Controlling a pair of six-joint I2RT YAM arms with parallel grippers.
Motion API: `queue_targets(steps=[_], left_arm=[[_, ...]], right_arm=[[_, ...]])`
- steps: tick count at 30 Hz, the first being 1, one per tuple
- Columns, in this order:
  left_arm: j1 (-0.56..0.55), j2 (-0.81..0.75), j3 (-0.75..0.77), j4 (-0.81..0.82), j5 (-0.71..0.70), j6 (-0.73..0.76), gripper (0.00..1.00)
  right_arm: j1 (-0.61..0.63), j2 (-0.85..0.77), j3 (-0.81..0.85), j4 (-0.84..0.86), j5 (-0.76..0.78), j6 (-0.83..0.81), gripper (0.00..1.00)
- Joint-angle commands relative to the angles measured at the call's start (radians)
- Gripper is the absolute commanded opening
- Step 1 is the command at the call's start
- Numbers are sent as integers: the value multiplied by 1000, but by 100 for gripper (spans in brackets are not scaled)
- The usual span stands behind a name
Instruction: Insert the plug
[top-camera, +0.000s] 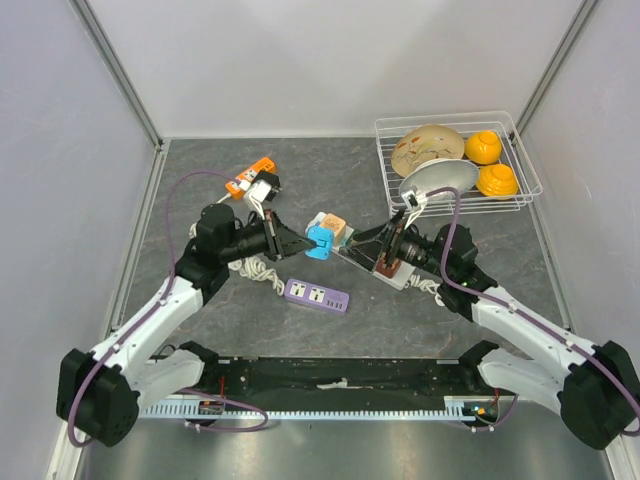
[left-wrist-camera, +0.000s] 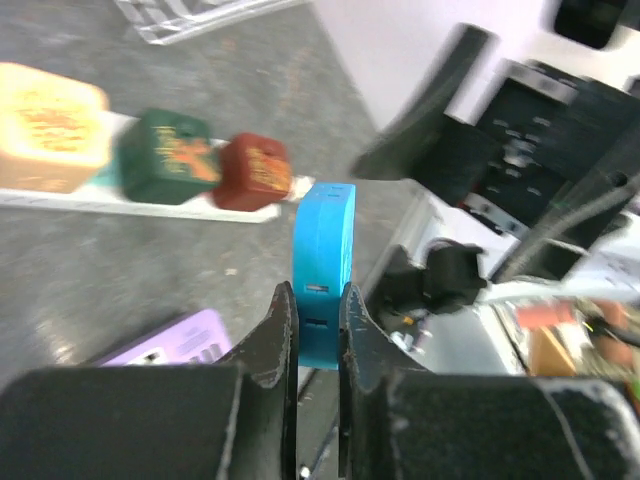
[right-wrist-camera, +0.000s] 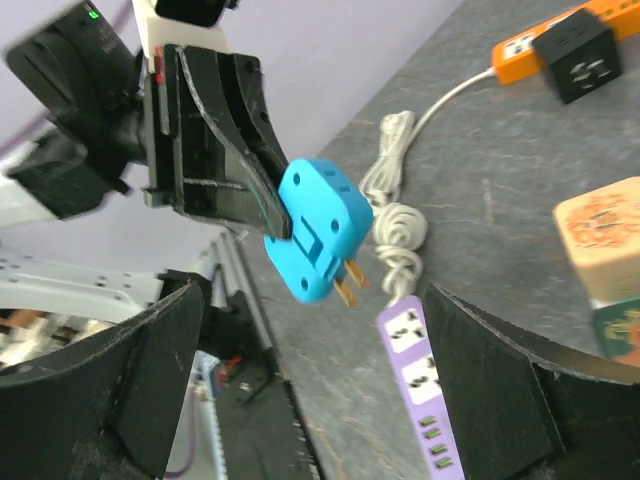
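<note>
The plug (left-wrist-camera: 322, 262) is a bright blue adapter with two brass prongs (right-wrist-camera: 352, 285). My left gripper (left-wrist-camera: 318, 318) is shut on its flat sides and holds it above the table, prongs angled down. From above, the plug (top-camera: 318, 242) hangs just beyond the purple power strip (top-camera: 316, 295), which lies flat with its sockets (right-wrist-camera: 412, 336) facing up. My right gripper (right-wrist-camera: 320, 385) stands open close to the plug (right-wrist-camera: 318, 232), its wide fingers on either side of the view and the plug showing between them. In the top view the right gripper (top-camera: 372, 248) is just right of the plug.
A white strip (left-wrist-camera: 130, 200) carrying cream, green and brown blocks lies beside my right gripper. An orange power strip (top-camera: 248, 175) with a black adapter (right-wrist-camera: 580, 45) sits at the back left, and a coiled white cord (right-wrist-camera: 395, 225) lies nearby. A wire basket (top-camera: 520, 150) of bowls stands at the back right.
</note>
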Motion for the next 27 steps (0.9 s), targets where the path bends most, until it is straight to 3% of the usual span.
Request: queue_targets(steps=[1, 3, 4, 7, 10, 17, 27], left_arm=[[30, -83, 123, -390, -314, 198, 2], [30, -102, 176, -543, -443, 205, 2], [30, -108, 189, -584, -573, 194, 2], [30, -149, 210, -682, -752, 163, 2], [30, -183, 230, -748, -838, 142, 2], [30, -218, 266, -837, -903, 155, 2], [29, -232, 261, -845, -889, 171, 2]], right_arm=[[6, -43, 82, -312, 63, -347, 98], [18, -29, 82, -369, 84, -403, 98], [44, -11, 80, -384, 98, -430, 98], [113, 52, 92, -446, 179, -539, 98], [183, 129, 114, -499, 279, -648, 98], [335, 333, 203, -622, 449, -845, 98], [410, 511, 282, -645, 422, -912, 97]])
